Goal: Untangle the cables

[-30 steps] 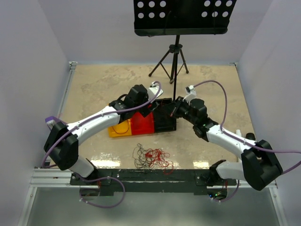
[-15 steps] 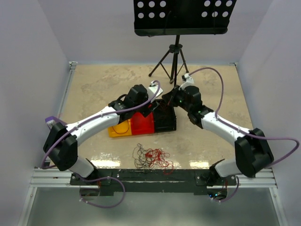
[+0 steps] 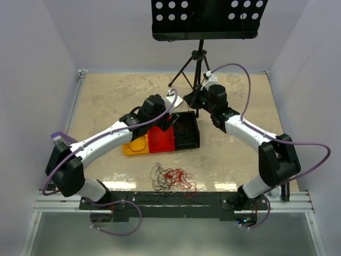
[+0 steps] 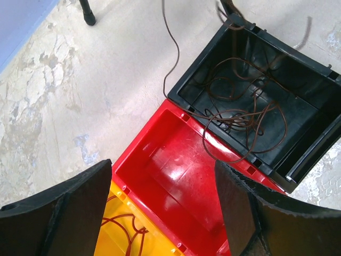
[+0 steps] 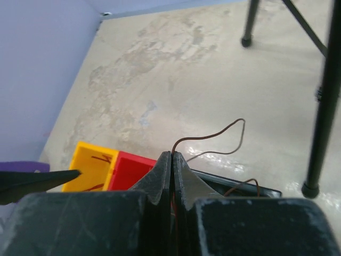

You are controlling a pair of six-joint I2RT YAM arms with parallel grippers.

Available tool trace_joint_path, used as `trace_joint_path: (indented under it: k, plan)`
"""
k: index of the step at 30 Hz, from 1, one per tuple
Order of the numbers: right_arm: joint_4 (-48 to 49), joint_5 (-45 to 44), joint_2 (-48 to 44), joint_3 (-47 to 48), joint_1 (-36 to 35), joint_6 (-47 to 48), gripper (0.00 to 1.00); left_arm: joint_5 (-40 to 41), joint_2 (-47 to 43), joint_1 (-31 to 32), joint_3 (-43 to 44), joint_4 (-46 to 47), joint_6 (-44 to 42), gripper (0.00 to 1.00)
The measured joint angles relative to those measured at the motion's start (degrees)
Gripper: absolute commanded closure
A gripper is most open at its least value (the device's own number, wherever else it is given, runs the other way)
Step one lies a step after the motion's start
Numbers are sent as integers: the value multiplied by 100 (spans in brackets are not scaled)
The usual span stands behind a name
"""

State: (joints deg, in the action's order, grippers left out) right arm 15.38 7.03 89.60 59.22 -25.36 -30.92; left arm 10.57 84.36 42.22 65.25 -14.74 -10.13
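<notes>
The right tool (image 5: 171,154) is pressed fully closed, with a hair-thin brown cable (image 5: 213,132) pinched at its tips and curling free. The left tool (image 4: 163,176) is held wide apart, nothing gripped, over the glossy red bin (image 4: 176,176). Three rectangular plastic bins are set touching in a row mid-worktop. Loose brown loops are seen in the black bin (image 4: 303,90), thin strands in the yellow bin (image 4: 128,205). The curly red-and-dark tangle of cables (image 3: 171,178) lies by the middle of the near edge of the mottled beige worktop (image 3: 106,96).

A black music stand (image 3: 208,20) on a tripod stands at the back of the mottled beige tabletop (image 3: 106,96). Pale lilac walls (image 3: 32,80) rise behind and beside it.
</notes>
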Motion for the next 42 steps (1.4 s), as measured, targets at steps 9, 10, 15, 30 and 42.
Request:
trace_joint_path:
  k: [9, 10, 15, 30, 42]
  plan:
    - [153, 234, -833, -354, -564, 90, 100, -7, 0, -13, 0, 2, 61, 18]
    - [157, 157, -1104, -555, -699, 68, 100, -2, 0, -15, 0, 2, 61, 18]
    - [92, -74, -2210, -1298, -1064, -39, 100, 20, 0, -22, 0, 7, 63, 18]
    - [-820, -1180, -2146, -1543, -1054, -463, 100, 55, 0, -22, 0, 9, 70, 18]
    - [-1690, -2833, -2673, -1360, -841, -1060, 100, 103, -4, -22, 129, 9, 72, 18]
